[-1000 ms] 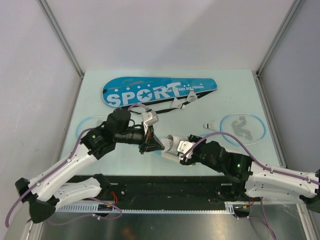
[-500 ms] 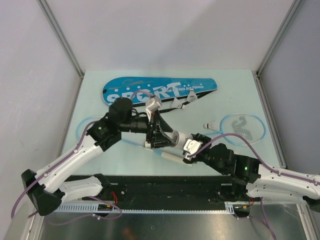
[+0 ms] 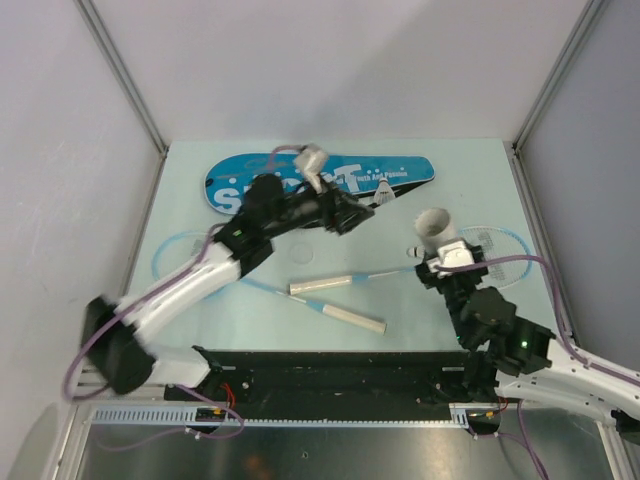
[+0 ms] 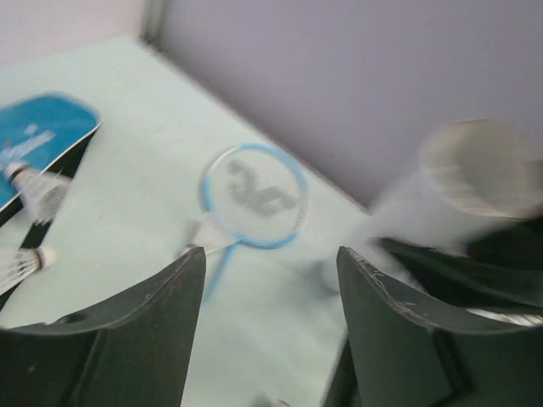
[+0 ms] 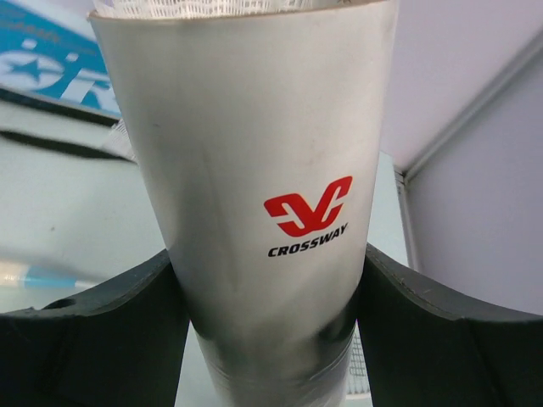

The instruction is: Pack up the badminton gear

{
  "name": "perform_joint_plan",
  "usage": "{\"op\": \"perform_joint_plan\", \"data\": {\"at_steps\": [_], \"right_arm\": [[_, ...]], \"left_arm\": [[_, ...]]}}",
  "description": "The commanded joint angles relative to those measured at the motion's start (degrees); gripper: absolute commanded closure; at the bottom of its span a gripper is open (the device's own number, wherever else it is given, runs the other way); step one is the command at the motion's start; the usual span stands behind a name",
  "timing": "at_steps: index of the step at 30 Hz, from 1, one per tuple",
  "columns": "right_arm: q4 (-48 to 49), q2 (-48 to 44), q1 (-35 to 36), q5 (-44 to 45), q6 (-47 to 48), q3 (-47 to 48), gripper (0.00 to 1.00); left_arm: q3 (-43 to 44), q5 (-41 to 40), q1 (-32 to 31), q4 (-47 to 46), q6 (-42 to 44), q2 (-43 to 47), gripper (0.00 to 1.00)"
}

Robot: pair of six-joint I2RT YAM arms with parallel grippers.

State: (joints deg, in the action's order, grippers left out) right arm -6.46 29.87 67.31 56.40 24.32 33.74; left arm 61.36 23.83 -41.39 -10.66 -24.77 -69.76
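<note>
My right gripper [image 3: 441, 258] [image 5: 267, 254] is shut on the white cardboard tube [image 3: 435, 225] [image 5: 254, 170] and holds it upright over the right racket [image 3: 497, 252]. White feathers [image 5: 212, 7] show at the tube's mouth. My left gripper [image 3: 350, 213] [image 4: 271, 254] hangs open and empty by the front edge of the blue SPORT bag [image 3: 400, 172] [image 4: 42, 136]. Two shuttlecocks [image 4: 38, 188] [image 4: 17, 264] lie by the bag's edge. The left wrist view shows the right racket's head [image 4: 254, 193]. Two white racket handles [image 3: 320, 285] [image 3: 352, 319] lie mid-table. The other racket's head [image 3: 178, 250] lies left.
The bag's black strap [image 3: 375, 208] trails off its front edge. Grey walls close in the table [image 3: 200, 300] on three sides. A black rail [image 3: 330, 375] runs along the near edge between the arm bases.
My left gripper opened at the tube's mouth, then swung back and up to the bag. My right arm carried the tube to the right and stood it upright.
</note>
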Motion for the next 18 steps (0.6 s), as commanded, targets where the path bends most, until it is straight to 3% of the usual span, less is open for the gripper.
{"op": "perform_joint_plan", "data": {"at_steps": [1,3,5,7,13,18], "right_arm": [[6.0,-5.2,-0.2,8.2,3.1,1.2,0.71],[5.6,-6.9,-0.2,5.7,3.3,1.5,0.70],[3.9,-7.8,-0.1,3.6,3.1,1.9,0.70],[2.4,-8.7,0.2,2.4,2.9,2.5,0.70],[-0.7,-9.7,0.5,1.1,1.5,3.5,0.69],[-1.8,-10.6,0.6,-0.2,0.5,3.6,0.70]], "left_arm": [[7.2,-8.5,0.6,0.8,0.5,-18.6,0.29],[14.5,-8.5,1.0,3.1,4.9,-24.9,0.23],[18.8,-8.0,2.3,5.8,8.1,-32.3,0.06],[22.0,-10.4,4.1,6.0,9.1,-35.4,0.02],[28.2,-10.7,10.3,7.8,7.4,-45.4,0.09],[32.1,-1.5,14.5,8.4,-0.3,-52.9,0.10]]}}
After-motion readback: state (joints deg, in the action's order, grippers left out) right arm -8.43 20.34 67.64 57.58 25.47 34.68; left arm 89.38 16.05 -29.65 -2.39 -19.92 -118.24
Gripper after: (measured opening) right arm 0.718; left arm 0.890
